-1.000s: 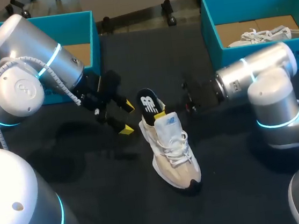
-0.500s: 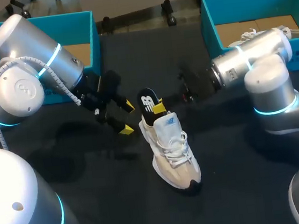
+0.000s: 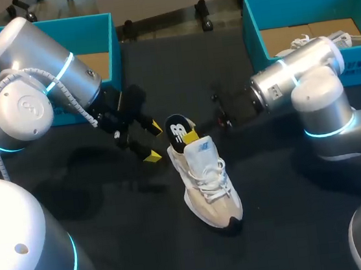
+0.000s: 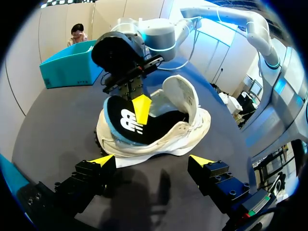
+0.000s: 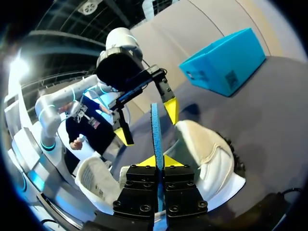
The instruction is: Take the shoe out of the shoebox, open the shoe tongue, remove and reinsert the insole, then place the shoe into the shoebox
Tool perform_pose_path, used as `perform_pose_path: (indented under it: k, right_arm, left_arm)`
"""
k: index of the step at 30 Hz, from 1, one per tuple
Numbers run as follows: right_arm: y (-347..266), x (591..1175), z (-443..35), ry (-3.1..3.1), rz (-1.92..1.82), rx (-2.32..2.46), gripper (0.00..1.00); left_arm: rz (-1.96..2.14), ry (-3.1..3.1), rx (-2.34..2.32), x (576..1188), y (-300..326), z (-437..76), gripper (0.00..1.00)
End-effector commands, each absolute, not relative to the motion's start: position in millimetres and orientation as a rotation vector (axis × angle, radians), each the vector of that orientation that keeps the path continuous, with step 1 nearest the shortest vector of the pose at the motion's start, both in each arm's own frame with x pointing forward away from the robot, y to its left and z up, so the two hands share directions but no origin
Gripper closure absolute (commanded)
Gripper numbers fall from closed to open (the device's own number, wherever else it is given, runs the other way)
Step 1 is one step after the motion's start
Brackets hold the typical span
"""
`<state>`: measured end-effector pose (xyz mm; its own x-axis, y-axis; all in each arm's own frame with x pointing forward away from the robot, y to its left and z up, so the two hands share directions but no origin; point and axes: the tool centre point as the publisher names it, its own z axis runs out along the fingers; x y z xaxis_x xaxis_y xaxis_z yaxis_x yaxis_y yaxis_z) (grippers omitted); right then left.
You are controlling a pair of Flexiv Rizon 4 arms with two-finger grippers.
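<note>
A white and beige shoe (image 3: 207, 183) lies on the black table, toe toward me. Its black insole (image 3: 179, 131) with a white logo sticks up out of the heel opening. My right gripper (image 3: 192, 135) is shut on the insole, which shows edge-on as a blue strip (image 5: 155, 126) rising between its own yellow tips (image 5: 157, 161). My left gripper (image 3: 153, 141) stands open just left of the heel, touching nothing. In the left wrist view its tips (image 4: 153, 161) are wide apart in front of the shoe (image 4: 168, 137) and the insole (image 4: 126, 123).
A teal box (image 3: 108, 47) stands at the back left behind my left arm. A second teal box (image 3: 252, 32) at the back right holds another white shoe (image 3: 321, 42). Bare black tabletop surrounds the shoe.
My right gripper has closed onto the insole, and its arm has swung slightly toward the back left. The insole has shifted a little. The left arm has kept still.
</note>
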<state>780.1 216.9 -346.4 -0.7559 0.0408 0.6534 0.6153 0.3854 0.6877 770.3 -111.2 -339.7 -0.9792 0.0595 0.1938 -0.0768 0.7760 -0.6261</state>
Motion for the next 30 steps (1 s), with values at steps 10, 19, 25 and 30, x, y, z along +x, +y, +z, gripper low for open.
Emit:
perform_pose_path:
  k: [10,19,25,30]
  right_arm:
    - [210.1,759.2,-351.5,-2.086,-1.339,-0.66,1.0]
    - [209.0,777.9,-339.0,-2.142,-1.358,-0.635,0.76]
    - [212.4,792.6,-339.6,-2.155,-1.365,-0.602,0.76]
    - [214.6,795.2,-343.1,-2.148,-1.358,-0.592,0.85]
  left_arm:
    - [0.984,-2.768,0.014,770.7,-112.0,-340.3,0.0]
    - [0.984,-2.768,0.014,770.7,-112.0,-340.3,0.0]
    - [0.984,-2.768,0.014,770.7,-112.0,-340.3,0.0]
    - [0.984,-2.768,0.014,770.7,-112.0,-340.3,0.0]
